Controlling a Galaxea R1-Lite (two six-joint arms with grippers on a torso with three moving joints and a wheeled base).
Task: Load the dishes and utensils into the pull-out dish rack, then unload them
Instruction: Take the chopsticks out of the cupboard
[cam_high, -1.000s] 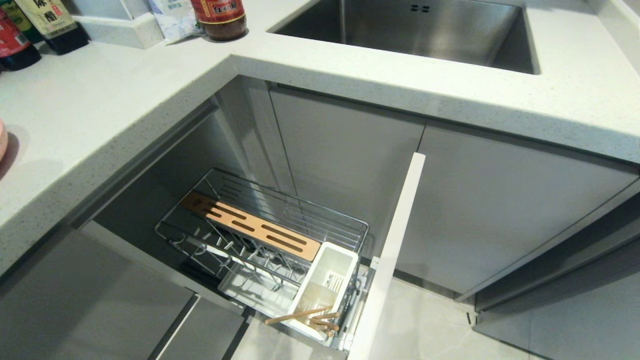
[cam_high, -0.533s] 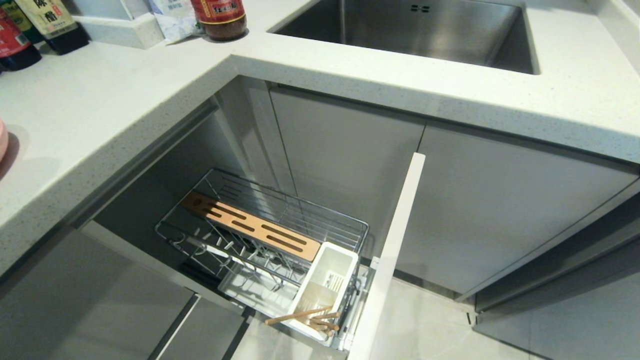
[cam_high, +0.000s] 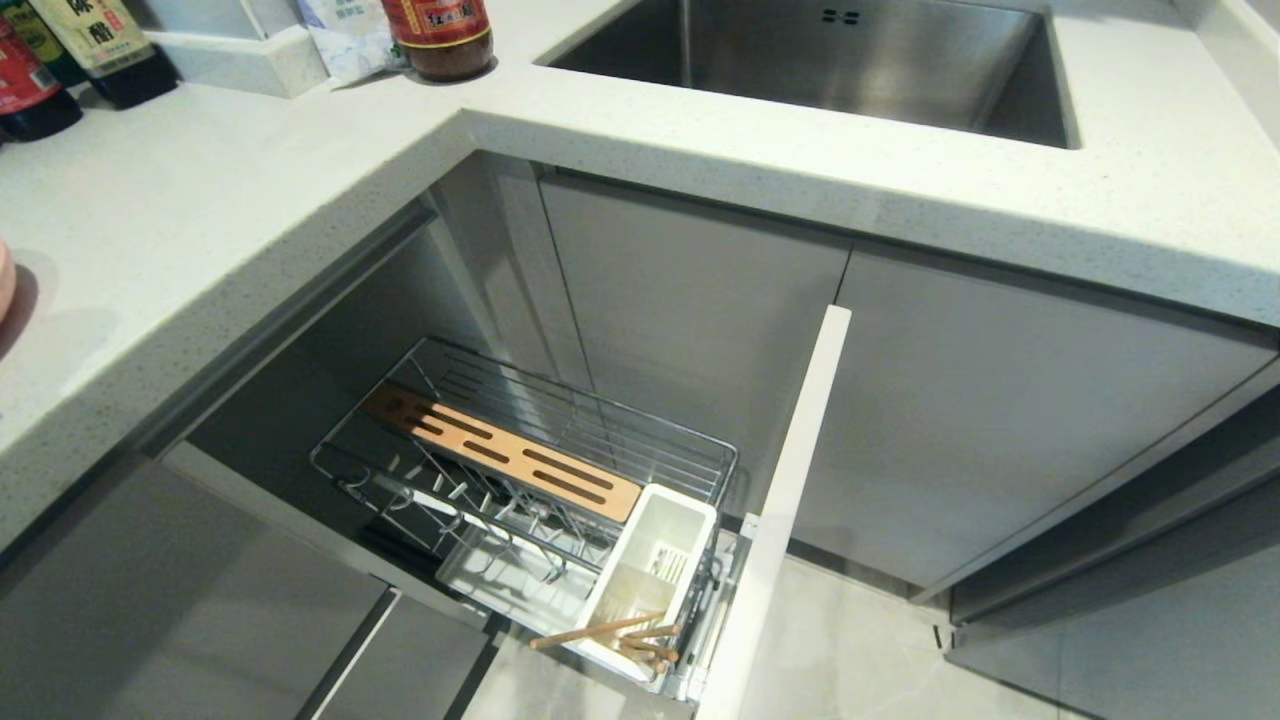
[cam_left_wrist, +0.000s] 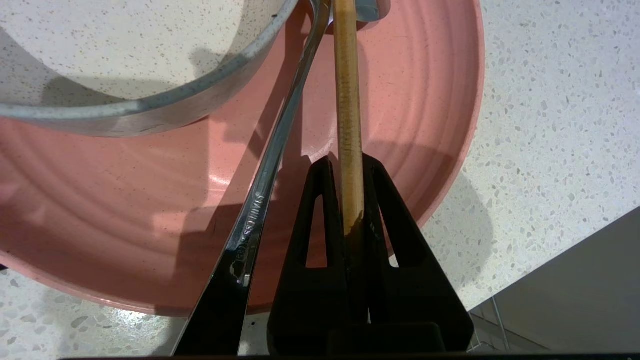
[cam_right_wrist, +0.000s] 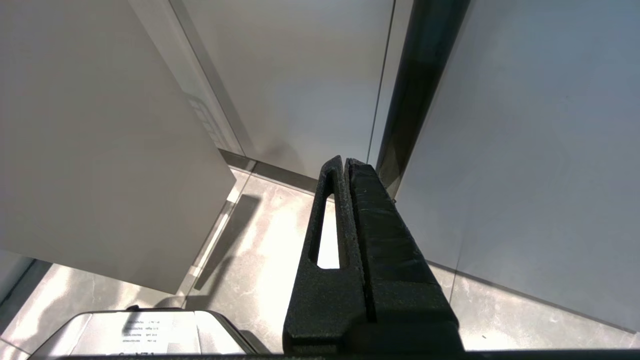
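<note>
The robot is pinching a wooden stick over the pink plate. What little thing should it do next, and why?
Probably let the chopstick go on the plate. The left gripper is shut on it above the plate, with the fork and bowl close beside it, so a gentle release should avoid knocking them. Another chopstick already sits in the utensil cup.

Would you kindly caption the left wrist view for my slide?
Left gripper clamps a wooden chopstick above the pink plate.
</note>
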